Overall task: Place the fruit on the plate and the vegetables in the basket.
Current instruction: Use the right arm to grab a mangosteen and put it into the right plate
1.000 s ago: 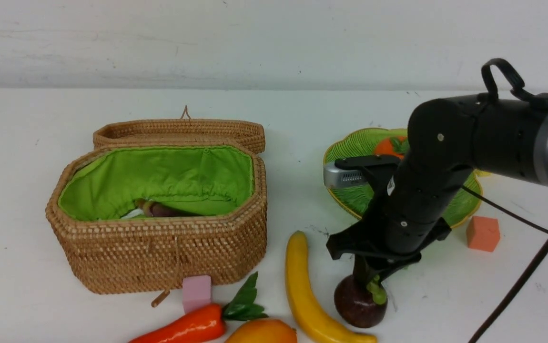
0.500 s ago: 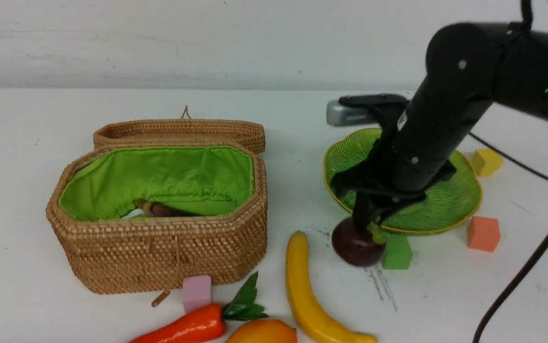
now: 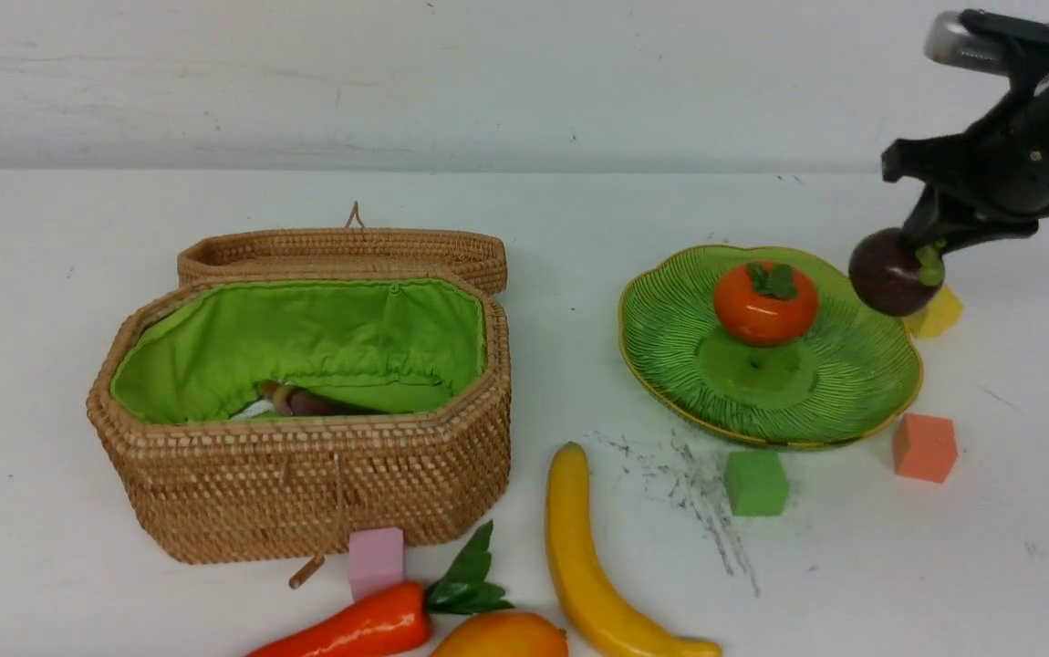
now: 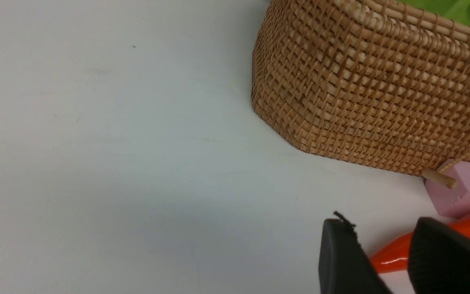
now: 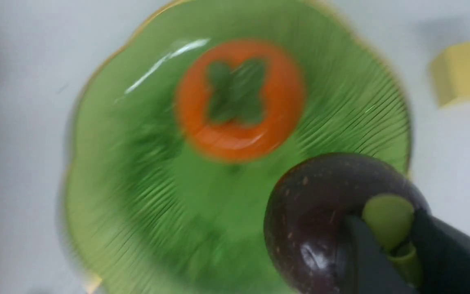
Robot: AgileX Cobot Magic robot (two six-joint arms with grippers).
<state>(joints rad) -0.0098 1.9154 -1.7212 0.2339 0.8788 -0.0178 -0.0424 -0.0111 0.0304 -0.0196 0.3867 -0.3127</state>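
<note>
Purple mangosteen hangs by its green cap in our right fingers over the rim of the plate; our left fingers stand parted, gripping nothing

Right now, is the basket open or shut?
Open. The lid lies flipped back behind the basket, and the green lining shows from above.

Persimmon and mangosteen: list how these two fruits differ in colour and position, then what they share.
The persimmon is orange; the mangosteen is dark purple. The persimmon rests on the plate; the mangosteen hangs aloft, gripped at its green cap by the right gripper. Both are round, glossy and green-capped.
</note>
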